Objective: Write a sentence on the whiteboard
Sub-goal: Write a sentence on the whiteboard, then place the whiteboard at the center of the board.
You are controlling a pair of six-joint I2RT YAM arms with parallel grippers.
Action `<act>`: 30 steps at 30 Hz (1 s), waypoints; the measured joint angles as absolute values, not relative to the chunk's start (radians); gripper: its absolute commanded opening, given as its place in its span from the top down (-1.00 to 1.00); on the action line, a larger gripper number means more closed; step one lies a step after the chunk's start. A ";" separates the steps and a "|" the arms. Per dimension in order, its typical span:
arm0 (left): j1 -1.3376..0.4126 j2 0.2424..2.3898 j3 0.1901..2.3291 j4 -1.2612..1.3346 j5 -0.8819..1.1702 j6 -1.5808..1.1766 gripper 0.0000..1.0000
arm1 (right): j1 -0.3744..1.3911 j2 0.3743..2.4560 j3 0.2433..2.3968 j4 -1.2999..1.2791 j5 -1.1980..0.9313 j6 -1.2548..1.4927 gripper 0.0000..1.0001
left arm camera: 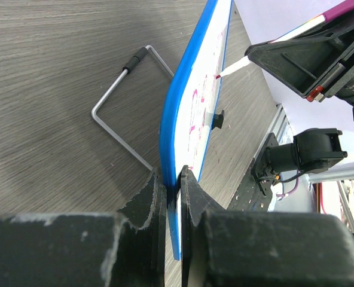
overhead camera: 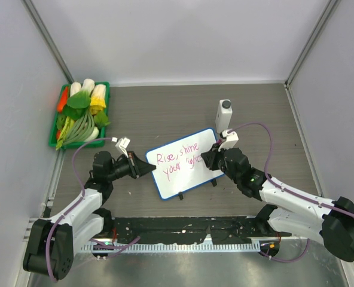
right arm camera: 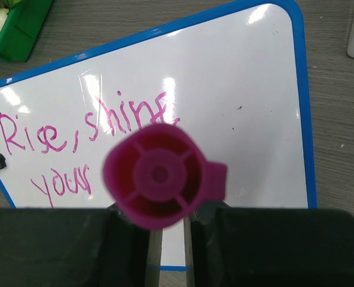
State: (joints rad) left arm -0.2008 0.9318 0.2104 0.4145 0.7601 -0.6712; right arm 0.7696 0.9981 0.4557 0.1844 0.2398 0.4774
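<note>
Top external | whiteboard [overhead camera: 172, 182] propped on worktop [overhead camera: 165, 113], left gripper [overhead camera: 144, 168] clamping its left edge | right gripper [overhead camera: 216, 156] pinching pink marker [right arm camera: 159, 176], tip at end of sentence [overhead camera: 178, 159] | risk: hard push tips whiteboard, smudges ink

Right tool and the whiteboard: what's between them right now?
The pink marker, gripped by the right tool, its tip at the whiteboard; clearest in the left wrist view.

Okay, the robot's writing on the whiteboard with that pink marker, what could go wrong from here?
1. The left gripper pinches the whiteboard only at its thin edge. Pressure from the marker might make it slip or pivot, skewing the letters.
2. The white bottle stands close behind the right gripper, so a backward move could tip it.
</note>
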 measured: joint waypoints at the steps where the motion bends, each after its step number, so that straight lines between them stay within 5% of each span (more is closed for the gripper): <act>1: -0.201 0.932 0.210 0.414 0.760 -0.671 1.00 | 0.770 0.998 0.456 0.184 0.241 0.478 0.97; 30: -0.201 0.931 0.210 0.415 0.760 -0.669 1.00 | 0.770 0.958 0.497 0.151 0.284 0.469 0.97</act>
